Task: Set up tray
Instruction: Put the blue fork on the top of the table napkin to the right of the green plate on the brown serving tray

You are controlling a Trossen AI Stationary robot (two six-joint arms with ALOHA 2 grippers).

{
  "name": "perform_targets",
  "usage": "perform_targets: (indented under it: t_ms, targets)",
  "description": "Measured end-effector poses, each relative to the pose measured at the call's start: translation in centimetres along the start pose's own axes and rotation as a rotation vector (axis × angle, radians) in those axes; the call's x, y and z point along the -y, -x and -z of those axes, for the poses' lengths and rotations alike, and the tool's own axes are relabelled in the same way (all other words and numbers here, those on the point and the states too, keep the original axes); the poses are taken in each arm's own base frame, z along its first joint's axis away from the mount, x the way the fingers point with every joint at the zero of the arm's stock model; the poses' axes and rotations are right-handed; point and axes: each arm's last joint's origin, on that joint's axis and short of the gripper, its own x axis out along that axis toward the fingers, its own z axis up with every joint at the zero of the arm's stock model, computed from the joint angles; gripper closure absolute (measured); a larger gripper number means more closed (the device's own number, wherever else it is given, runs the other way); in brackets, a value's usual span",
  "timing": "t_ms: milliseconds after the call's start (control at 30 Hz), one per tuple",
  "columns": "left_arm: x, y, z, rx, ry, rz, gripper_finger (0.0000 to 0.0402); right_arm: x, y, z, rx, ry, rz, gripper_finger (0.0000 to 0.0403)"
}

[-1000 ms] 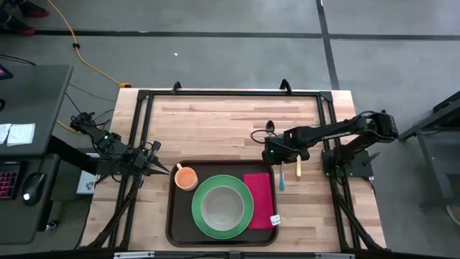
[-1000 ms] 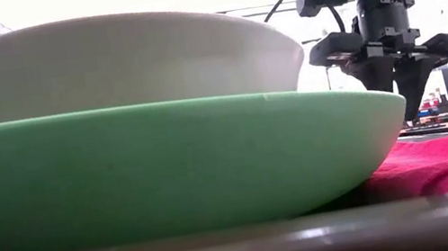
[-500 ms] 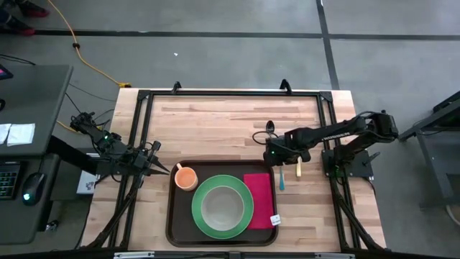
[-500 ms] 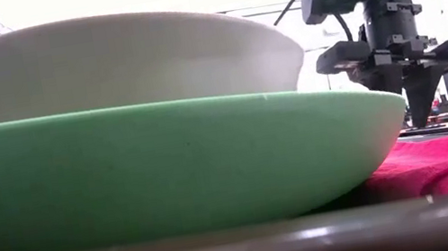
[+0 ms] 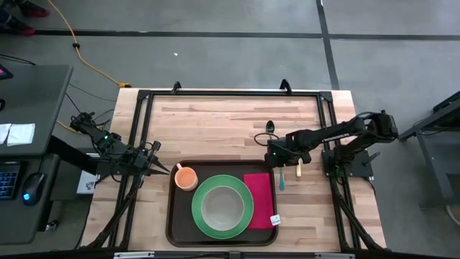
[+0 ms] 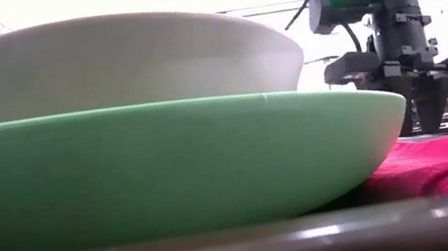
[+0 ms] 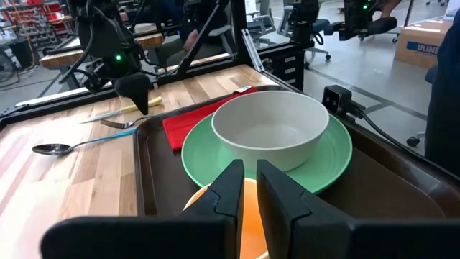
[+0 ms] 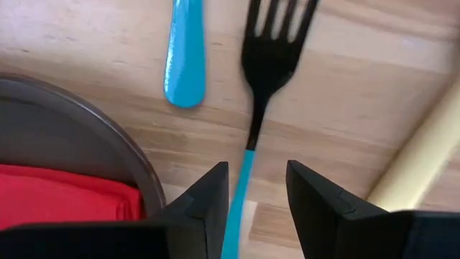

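Observation:
The dark brown tray (image 5: 176,216) lies near the table's front edge. It carries a green plate (image 5: 199,216) with a white bowl (image 5: 222,207), an orange cup (image 5: 186,178) and a red napkin (image 5: 259,200). Right of the tray's far right corner a fork (image 8: 269,50) with a black head and a blue handle lies on the wood. My right gripper (image 8: 255,173) points down over it, open, one finger on each side of the handle (image 8: 241,180) without touching it. My left gripper (image 7: 250,188) waits left of the cup, open by a narrow gap, nothing in it.
A knife with a yellow handle (image 5: 299,170) lies right of the fork, and a spoon (image 5: 269,128) farther back. The blue end of another utensil's handle (image 8: 185,57) lies beside the fork's head. The tray's rim (image 8: 108,144) is close to my right fingers. Bare wood stretches behind the tray.
My right gripper has sunk toward the table over the fork, still pointing down and with the same gap between its fingers.

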Motion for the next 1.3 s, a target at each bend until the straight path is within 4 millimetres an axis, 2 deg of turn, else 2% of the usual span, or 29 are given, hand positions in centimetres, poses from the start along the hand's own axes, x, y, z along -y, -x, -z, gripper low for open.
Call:
perform_targets:
  t_ms: [233,600,933,1300]
  targets:
    - [0.0,0.0,0.0,0.0,0.001,-0.003,0.033,-0.1,-0.4,-0.1,0.012,-0.01,-0.05,0.0284]
    - [0.0,0.0,0.0,0.0,0.001,-0.002,0.033,-0.1,-0.4,-0.2,0.04,-0.011,-0.041,0.0284]
    - [0.0,0.0,0.0,-0.001,-0.004,-0.002,0.033,-0.5,-2.1,-0.4,0.018,-0.015,0.001,0.0284]
    - [0.0,0.0,0.1,-0.008,-0.008,-0.001,0.033,-0.4,-2.1,-0.5,0.051,-0.019,0.017,0.0293]
